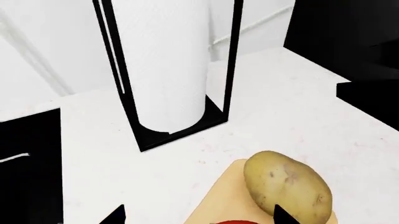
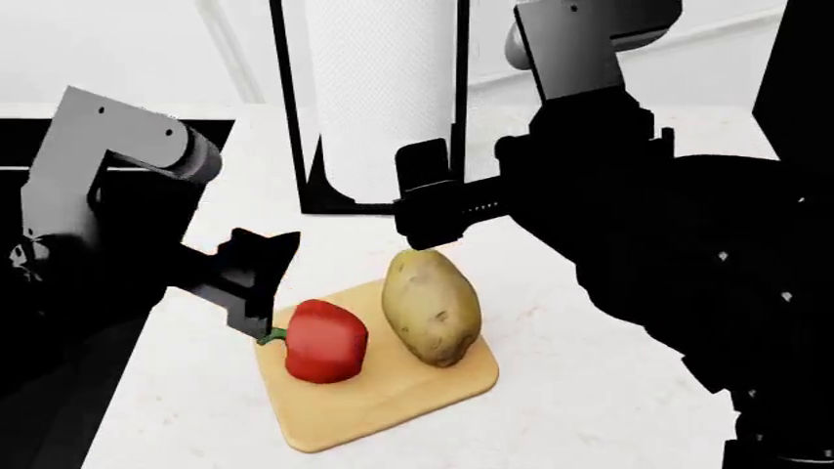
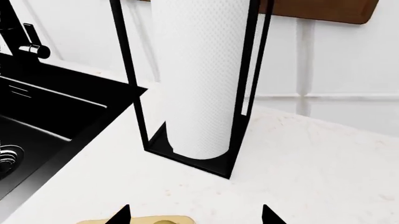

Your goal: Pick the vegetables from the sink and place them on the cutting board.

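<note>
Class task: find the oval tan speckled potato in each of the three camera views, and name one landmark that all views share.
Head view: the oval tan speckled potato lies on the light wooden cutting board, centre.
Left wrist view: potato at lower right.
Right wrist view: potato not identifiable.
Shared landmark: the black-framed white paper towel roll.

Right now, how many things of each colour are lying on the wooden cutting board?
Red: 1, the glossy red bell pepper
Tan-yellow: 1, the oval speckled potato
Total: 2 on the light tan wooden cutting board
</note>
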Motion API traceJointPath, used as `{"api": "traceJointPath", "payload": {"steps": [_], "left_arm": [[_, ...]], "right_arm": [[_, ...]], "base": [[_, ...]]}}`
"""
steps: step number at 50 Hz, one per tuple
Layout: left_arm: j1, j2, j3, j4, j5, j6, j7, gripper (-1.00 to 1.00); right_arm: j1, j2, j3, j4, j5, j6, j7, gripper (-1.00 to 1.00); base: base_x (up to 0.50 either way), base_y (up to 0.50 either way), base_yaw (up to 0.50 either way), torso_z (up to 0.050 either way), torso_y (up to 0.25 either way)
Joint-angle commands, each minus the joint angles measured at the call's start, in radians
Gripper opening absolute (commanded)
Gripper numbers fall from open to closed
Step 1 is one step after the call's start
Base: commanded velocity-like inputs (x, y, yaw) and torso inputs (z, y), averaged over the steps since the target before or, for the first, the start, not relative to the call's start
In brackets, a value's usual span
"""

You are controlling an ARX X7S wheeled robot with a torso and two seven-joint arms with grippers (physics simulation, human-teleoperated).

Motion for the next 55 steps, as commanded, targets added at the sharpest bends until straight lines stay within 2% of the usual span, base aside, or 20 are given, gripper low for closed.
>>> {"api": "traceJointPath", "payload": {"steps": [1,8,18,23,33,48,55], "left_arm": [[-0.015,-0.029,-0.133,-0.010,-0.014,0.026,-0.090,1.00],[-0.018,-0.067,-0.184,-0.009,-0.021,0.025,-0.133,1.00],[-0.047,-0.180,-0.267,0.062,-0.108,-0.074,-0.190,1.00],[-0.152,-0.164,-0.257,0.027,-0.162,-0.149,-0.201,1.00],[-0.325,-0.133,-0.236,-0.052,-0.185,-0.203,-0.241,1.00],[-0.412,-0.125,-0.221,-0.098,-0.201,-0.204,-0.267,1.00],[-0.463,-0.119,-0.212,-0.125,-0.208,-0.200,-0.272,1.00]], "right_arm": [[-0.108,0.072,0.020,-0.122,-0.034,-0.121,-0.005,1.00],[-0.151,0.105,0.086,-0.184,-0.009,-0.117,0.051,1.00],[-0.110,0.131,0.186,-0.286,0.113,0.037,0.154,1.00],[-0.037,0.126,0.196,-0.264,0.142,0.089,0.177,1.00],[0.078,0.110,0.204,-0.202,0.156,0.116,0.191,1.00],[0.251,0.099,0.205,-0.156,0.198,0.188,0.237,1.00],[0.326,0.099,0.180,-0.096,0.169,0.134,0.195,1.00]], "base": [[0.00,0.00,0.00,0.000,0.000],[0.00,0.00,0.00,0.000,0.001],[0.00,0.00,0.00,0.000,0.001],[0.00,0.00,0.00,0.000,0.000],[0.00,0.00,0.00,0.000,0.001],[0.00,0.00,0.00,0.000,0.001],[0.00,0.00,0.00,0.000,0.001]]}}
